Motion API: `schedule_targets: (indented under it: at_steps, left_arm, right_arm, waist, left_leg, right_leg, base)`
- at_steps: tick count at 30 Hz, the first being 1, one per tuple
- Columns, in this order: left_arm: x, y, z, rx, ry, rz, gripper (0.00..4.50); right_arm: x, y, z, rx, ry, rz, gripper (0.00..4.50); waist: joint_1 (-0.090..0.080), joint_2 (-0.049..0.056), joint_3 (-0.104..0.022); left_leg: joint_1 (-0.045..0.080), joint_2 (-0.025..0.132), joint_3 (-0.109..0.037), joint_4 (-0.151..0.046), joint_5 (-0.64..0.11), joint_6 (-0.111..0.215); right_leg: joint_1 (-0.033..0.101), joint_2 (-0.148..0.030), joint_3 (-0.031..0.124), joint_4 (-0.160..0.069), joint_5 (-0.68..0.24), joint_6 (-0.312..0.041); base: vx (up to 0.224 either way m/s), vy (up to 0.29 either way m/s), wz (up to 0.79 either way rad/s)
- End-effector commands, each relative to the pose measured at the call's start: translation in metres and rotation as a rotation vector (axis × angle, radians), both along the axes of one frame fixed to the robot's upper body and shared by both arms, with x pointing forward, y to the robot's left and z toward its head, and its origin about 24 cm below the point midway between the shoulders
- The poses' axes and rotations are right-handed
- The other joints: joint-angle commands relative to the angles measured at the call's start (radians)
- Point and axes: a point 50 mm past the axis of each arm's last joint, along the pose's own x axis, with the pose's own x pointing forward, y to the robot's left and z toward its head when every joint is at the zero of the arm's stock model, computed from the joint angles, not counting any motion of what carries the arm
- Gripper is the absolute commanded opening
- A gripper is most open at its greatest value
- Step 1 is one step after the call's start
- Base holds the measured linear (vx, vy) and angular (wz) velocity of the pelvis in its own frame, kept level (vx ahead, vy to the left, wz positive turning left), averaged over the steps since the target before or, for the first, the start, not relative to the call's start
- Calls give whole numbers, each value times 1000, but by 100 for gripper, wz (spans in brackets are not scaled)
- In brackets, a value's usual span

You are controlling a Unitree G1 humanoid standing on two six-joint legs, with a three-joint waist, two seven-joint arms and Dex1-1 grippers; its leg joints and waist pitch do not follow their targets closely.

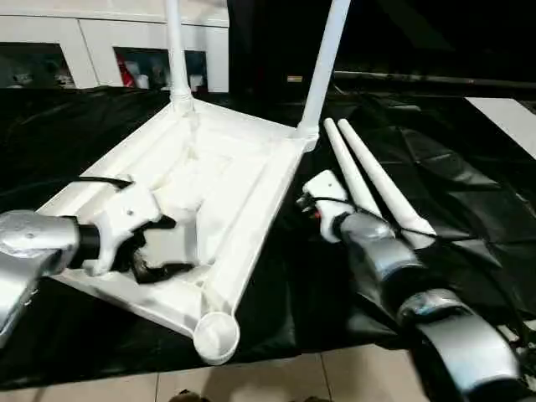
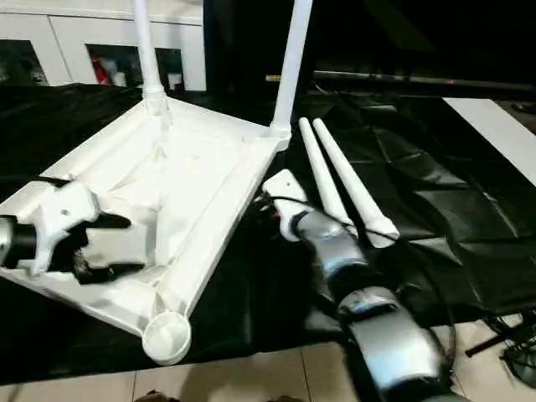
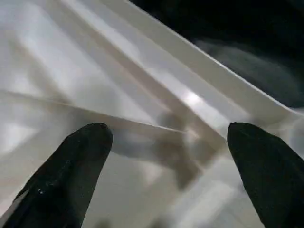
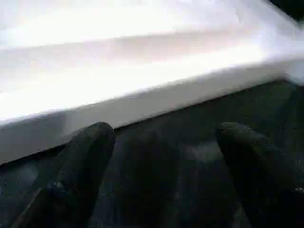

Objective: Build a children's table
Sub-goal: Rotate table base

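The white table top (image 1: 243, 180) lies upside down on the black-covered work table, its ribbed underside facing up. Two legs (image 1: 174, 50) (image 1: 325, 59) stand upright in its far corner sockets. The near corner socket (image 1: 216, 335) is empty. Two loose legs (image 1: 352, 172) (image 1: 387, 182) lie side by side on the cloth to the right of the top. My left gripper (image 1: 167, 247) hovers open over the ribs near the top's near left edge, its fingers (image 3: 71, 166) holding nothing. My right gripper (image 4: 164, 161) is open over the black cloth, just beside the top's right side rail (image 4: 142, 80).
A white cabinet with glass doors (image 1: 100, 42) stands behind the work table. Black cloth (image 1: 469, 193) covers the table out to the right. The table's front edge meets light floor tiles (image 1: 276, 381). A white panel (image 1: 511, 117) lies at the far right.
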Motion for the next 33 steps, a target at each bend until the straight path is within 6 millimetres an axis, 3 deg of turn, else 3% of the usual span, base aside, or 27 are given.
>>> schedule_targets:
  at_steps: [1, 3, 4, 5, 8, 10, 14, 17, 19, 21, 28, 33]
  left_arm:
    - [1, 1, 2, 35, 4, -32, 449]
    - [5, 3, -3, 91, 21, -72, 449]
    - [7, 4, -6, 114, 29, -87, 449]
    - [10, 6, -9, 150, 36, -98, 449]
    - [13, 9, -14, 193, 43, -109, 449]
    - [16, 9, -16, 204, 40, -106, 449]
    - [25, 11, -28, 239, 45, -101, 449]
    - [29, 12, -31, 250, 39, -94, 449]
    - [29, 11, -32, 251, 38, -92, 413]
    - [33, 11, -35, 258, 38, -74, 409]
    - [38, 10, -40, 270, 48, -76, 337]
    - [38, 10, -41, 270, 56, -78, 310]
  right_arm:
    - [0, -3, 9, 9, -30, 57, 388]
    - [-11, -10, 20, -1, -36, 210, 388]
    - [-19, -12, 24, -9, -30, 295, 388]
    - [-29, -15, 30, -14, -5, 383, 388]
    - [-44, -18, 38, -21, 32, 503, 388]
    - [-51, -20, 42, -19, 59, 544, 388]
    - [-74, -22, 54, -24, 144, 674, 388]
    - [-78, -22, 56, -32, 160, 692, 388]
    - [-79, -22, 57, -33, 162, 693, 388]
    - [-83, -21, 58, -48, 173, 696, 388]
    - [-90, -19, 60, -53, 212, 705, 388]
    - [-92, -18, 60, -53, 218, 710, 388]
  waist:
    - [0, 36, -67]
    - [3, 36, -67]
    - [4, 47, -66]
    - [5, 45, -66]
    - [12, 45, -68]
    - [9, 46, -65]
    - [16, 48, -63]
    - [24, 46, -64]
    - [26, 48, -64]
    - [26, 42, -64]
    - [33, 44, -67]
    - [36, 45, -67]
  left_leg:
    - [22, 35, -20, -77, -313, -59]
    - [21, 34, -20, -76, -300, -52]
    - [19, 34, -21, -76, -300, -42]
    - [18, 34, -22, -77, -297, -33]
    - [21, 38, -22, -76, -291, -26]
    - [17, 36, -24, -78, -298, -26]
    - [24, 38, -25, -76, -315, -26]
    - [26, 40, -26, -77, -316, -32]
    - [28, 40, -26, -77, -318, -36]
    - [25, 38, -26, -77, -313, -36]
    - [25, 39, -27, -75, -285, -34]
    - [25, 40, -27, -75, -289, -37]
  right_leg:
    - [35, -55, 52, -68, -238, -188]
    - [39, -57, 53, -70, -238, -191]
    - [41, -54, 53, -71, -236, -188]
    - [46, -53, 53, -71, -227, -187]
    - [45, -56, 53, -69, -228, -191]
    - [46, -58, 52, -72, -260, -202]
    - [41, -60, 54, -79, -317, -191]
    - [39, -63, 53, -80, -330, -184]
    - [36, -64, 53, -81, -331, -187]
    - [39, -62, 53, -82, -332, -184]
    - [40, -65, 53, -78, -295, -187]
    - [40, -67, 52, -78, -299, -188]
  base:
    - [0, 0, 0]
    - [0, 0, 0]
    - [0, 0, 0]
    - [0, 0, 0]
    - [0, 0, 0]
    - [0, 0, 0]
    - [0, 0, 0]
    - [0, 0, 0]
    - [0, 0, 0]
    - [0, 0, 0]
    - [0, 0, 0]
    - [0, 0, 0]
